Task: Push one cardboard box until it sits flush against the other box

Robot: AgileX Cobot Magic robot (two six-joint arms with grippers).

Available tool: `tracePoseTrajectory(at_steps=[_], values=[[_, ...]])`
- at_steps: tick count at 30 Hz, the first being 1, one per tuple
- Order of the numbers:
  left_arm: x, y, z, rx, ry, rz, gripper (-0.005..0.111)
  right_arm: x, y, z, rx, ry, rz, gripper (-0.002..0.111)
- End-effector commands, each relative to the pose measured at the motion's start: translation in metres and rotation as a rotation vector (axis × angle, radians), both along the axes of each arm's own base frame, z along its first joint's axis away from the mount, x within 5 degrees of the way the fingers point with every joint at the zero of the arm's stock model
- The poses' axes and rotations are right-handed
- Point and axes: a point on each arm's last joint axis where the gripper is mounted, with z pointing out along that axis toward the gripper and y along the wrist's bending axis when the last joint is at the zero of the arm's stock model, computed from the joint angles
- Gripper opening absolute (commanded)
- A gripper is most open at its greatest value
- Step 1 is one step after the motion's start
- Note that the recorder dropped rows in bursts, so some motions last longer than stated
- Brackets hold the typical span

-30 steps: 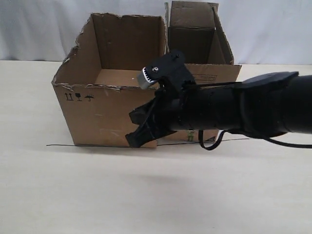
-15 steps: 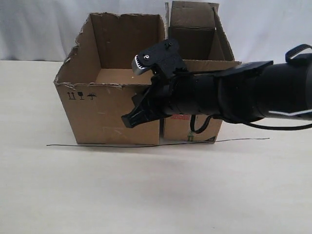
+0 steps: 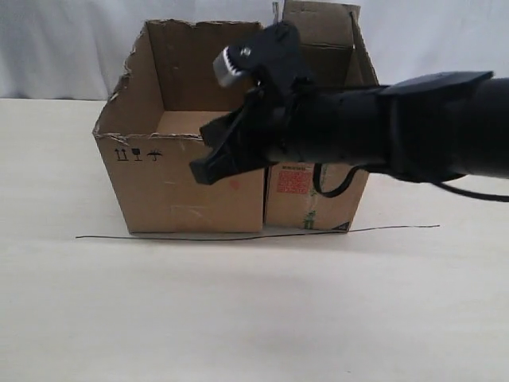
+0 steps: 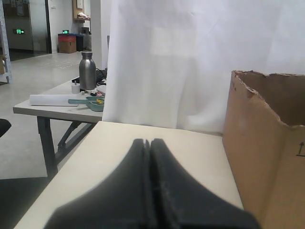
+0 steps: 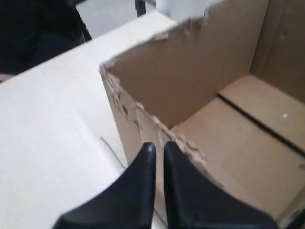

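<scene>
The cardboard box [image 3: 306, 203] was seen flush against the other box [image 3: 183, 187] at frame centre. The right hand [image 3: 203, 167] was held all but closed and empty, presumably as a blunt pusher.

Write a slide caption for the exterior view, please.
Right gripper hovers before the torn wide box; the narrower taped box stands close beside it.

3 small black signs [image 3: 137, 154] are sitting in a row near the top left corner of the other box [image 3: 187, 199]. The last one is looking like an umbrella. A red square print [image 3: 293, 181] is showing on the cardboard box [image 3: 322, 208], too blurry to read. A green lit sign [image 4: 19, 31] is glowing far back, too small to read.
</scene>
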Motion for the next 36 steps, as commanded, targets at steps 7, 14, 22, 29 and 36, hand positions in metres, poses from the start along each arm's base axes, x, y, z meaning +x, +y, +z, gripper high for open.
tracePoseTrajectory(at_steps=[7, 14, 22, 29, 36], values=[[0.0, -0.001, 0.0, -0.006, -0.011, -0.009, 0.0, 0.024, -0.104, 0.075, 0.095, -0.193, -0.472, 0.005], [0.0, -0.001, 0.0, -0.006, -0.011, -0.009, 0.0, 0.106, -0.228, 0.022, 0.217, 0.049, -0.746, 0.005], [0.0, -0.001, 0.0, -0.006, -0.011, -0.009, 0.0, 0.193, -0.234, -0.091, 0.348, 0.356, -0.554, 0.005], [0.0, -0.001, 0.0, -0.006, -0.011, -0.009, 0.0, 0.212, -0.225, -0.108, 0.447, 0.407, -0.414, 0.005], [0.0, -0.001, 0.0, -0.006, -0.011, -0.009, 0.0, 0.209, -0.22, -0.104, 0.479, 0.413, -0.351, 0.005]])
